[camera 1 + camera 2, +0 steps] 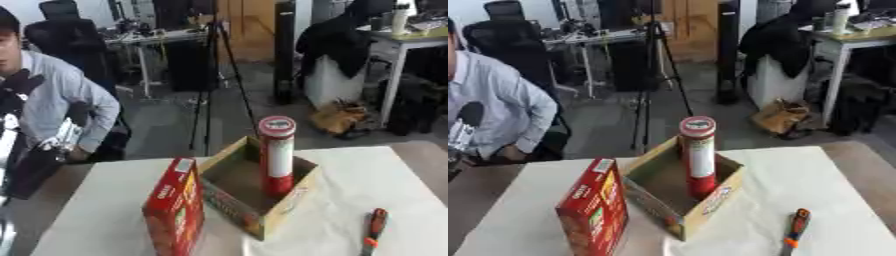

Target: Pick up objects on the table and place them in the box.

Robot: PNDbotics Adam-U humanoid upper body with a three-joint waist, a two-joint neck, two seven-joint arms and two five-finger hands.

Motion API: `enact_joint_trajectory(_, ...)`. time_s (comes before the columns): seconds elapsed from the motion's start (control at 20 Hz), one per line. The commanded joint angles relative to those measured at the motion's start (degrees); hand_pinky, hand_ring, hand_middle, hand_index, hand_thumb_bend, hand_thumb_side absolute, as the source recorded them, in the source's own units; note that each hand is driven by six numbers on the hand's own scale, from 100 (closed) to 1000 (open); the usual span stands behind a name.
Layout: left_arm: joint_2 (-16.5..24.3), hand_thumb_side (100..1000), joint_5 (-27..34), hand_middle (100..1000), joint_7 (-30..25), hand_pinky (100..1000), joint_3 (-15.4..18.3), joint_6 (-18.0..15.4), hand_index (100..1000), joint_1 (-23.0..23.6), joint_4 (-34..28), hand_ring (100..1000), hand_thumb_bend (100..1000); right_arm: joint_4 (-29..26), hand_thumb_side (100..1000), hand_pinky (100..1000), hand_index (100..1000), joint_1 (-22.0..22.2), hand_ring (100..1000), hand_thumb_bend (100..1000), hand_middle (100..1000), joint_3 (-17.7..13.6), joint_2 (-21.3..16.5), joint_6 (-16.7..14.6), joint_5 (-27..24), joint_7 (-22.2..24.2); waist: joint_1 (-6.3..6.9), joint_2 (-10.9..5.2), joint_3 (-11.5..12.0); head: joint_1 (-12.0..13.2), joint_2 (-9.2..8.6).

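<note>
An open cardboard box point(255, 220) sits in the middle of the white-covered table point(367, 175). Inside it a tall red can point(277, 155) with a white band stands upright. A red carton point(175, 210) stands on end just left of the box, touching or nearly touching it. An orange and black tool point(374, 231) lies flat near the front right. My left hand point(465, 120) shows only as a dark and silver shape at the left edge, raised and well away from these things. My right hand is out of sight.
A black tripod point(214, 75) stands on the floor just behind the table's far edge. Office chairs, desks and a brown bag point(337, 117) are farther back. Bare cloth lies right of the box and around the tool.
</note>
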Motion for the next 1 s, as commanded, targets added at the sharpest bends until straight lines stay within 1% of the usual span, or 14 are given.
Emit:
enact_joint_trajectory(0.05, 1.7, 1000, 2.57, 1000, -2.65, 1000, -3.84, 1.29, 1000, -1.99, 3.42, 1000, 757, -0.65, 1000, 893, 869, -0.62, 919, 100, 921, 0.09, -0.8, 0.29, 0.12, 0.22, -0.04, -0.93, 0.15, -0.27, 0.37)
enact_joint_trajectory(0.1, 1.54, 1000, 3.38, 1000, -3.48, 1000, -5.16, 1.97, 1000, -2.48, 4.76, 1000, 874, -0.65, 1000, 893, 868, -0.57, 919, 100, 921, 0.12, -0.75, 0.37, 0.19, 0.26, 0.04, -0.98, 0.18, -0.31, 0.39)
enact_joint_trajectory(0.15, 1.4, 1000, 4.01, 1000, -4.35, 1000, -6.07, 2.42, 1000, -3.08, 6.17, 1000, 874, -0.65, 1000, 893, 868, -0.54, 919, 100, 921, 0.14, -0.72, 0.44, 0.24, 0.3, 0.08, -1.02, 0.23, -0.37, 0.41)
enact_joint_trajectory(0.2, 1.23, 1000, 4.08, 1000, -5.23, 1000, -6.71, 2.74, 1000, -3.58, 7.6, 1000, 926, -0.65, 1000, 894, 866, -0.51, 919, 100, 920, 0.17, -0.66, 0.51, 0.27, 0.33, 0.16, -1.05, 0.24, -0.31, 0.41)
enact_joint_trajectory(0.25, 1.02, 1000, 3.67, 1000, -6.11, 1000, -7.15, 2.93, 1000, -4.06, 9.03, 1000, 926, -0.65, 1000, 894, 866, -0.49, 919, 100, 920, 0.2, -0.61, 0.58, 0.3, 0.37, 0.22, -1.08, 0.24, -0.25, 0.44)
enact_joint_trajectory(0.3, 0.76, 1000, 3.03, 1000, -6.98, 1000, -7.26, 2.95, 1000, -4.48, 10.45, 1000, 867, -0.65, 1000, 894, 865, -0.47, 919, 100, 919, 0.21, -0.57, 0.63, 0.35, 0.4, 0.29, -1.12, 0.26, -0.19, 0.48)
enact_joint_trajectory(0.35, 0.47, 1000, 2.3, 1000, -7.82, 1000, -7.18, 2.88, 1000, -4.9, 11.78, 1000, 867, -0.65, 1000, 894, 865, -0.45, 919, 100, 919, 0.23, -0.54, 0.69, 0.41, 0.4, 0.34, -1.16, 0.27, -0.16, 0.52)
enact_joint_trajectory(0.4, -0.05, 1000, 1.48, 1000, -8.69, 1000, -7.04, 2.75, 1000, -5.19, 13.14, 1000, 821, -0.65, 1000, 894, 864, -0.43, 919, 100, 918, 0.25, -0.42, 0.77, 0.47, 0.43, 0.43, -1.2, 0.26, -0.09, 0.53)
enact_joint_trajectory(0.55, -1.51, 1000, -1.02, 1000, -11.24, 1000, -6.34, 1.89, 1000, -5.92, 16.2, 1000, 797, -0.65, 1000, 895, 863, -0.57, 920, 100, 918, 0.32, 0.09, 1.08, 0.56, 0.55, 0.63, -1.27, 0.21, 0.07, 0.5)
enact_joint_trajectory(0.6, -2.02, 1000, -1.87, 1000, -12.1, 1000, -6.01, 1.71, 1000, -6.04, 16.81, 1000, 772, -0.65, 1000, 896, 863, -0.69, 920, 100, 917, 0.35, 0.28, 1.18, 0.59, 0.59, 0.72, -1.27, 0.18, 0.15, 0.53)
enact_joint_trajectory(0.75, -3.95, 1000, -4.09, 1000, -14.59, 1000, -4.95, 1.68, 1000, -6.34, 17.65, 1000, 776, -0.65, 1000, 896, 862, -1.01, 919, 100, 917, 0.56, 0.61, 1.29, 0.7, 0.76, 0.98, -1.32, 0.14, 0.4, 0.79)
enact_joint_trajectory(0.9, -5.65, 1000, -5.94, 1000, -17.24, 1000, -3.84, 1.97, 1000, -6.45, 17.11, 1000, 786, -0.65, 1000, 896, 858, -1.13, 919, 100, 915, 0.7, 0.76, 1.34, 0.7, 0.92, 1.17, -1.4, 0.25, 0.67, 0.93)
enact_joint_trajectory(1.0, -7.12, 1000, -7.5, 1000, -18.93, 1000, -1.96, 3.18, 1000, -6.57, 16.09, 1000, 786, -0.65, 1000, 896, 856, -1.21, 918, 100, 914, 0.83, 1.0, 1.36, 0.62, 1.07, 1.35, -1.44, 0.33, 0.98, 0.97)
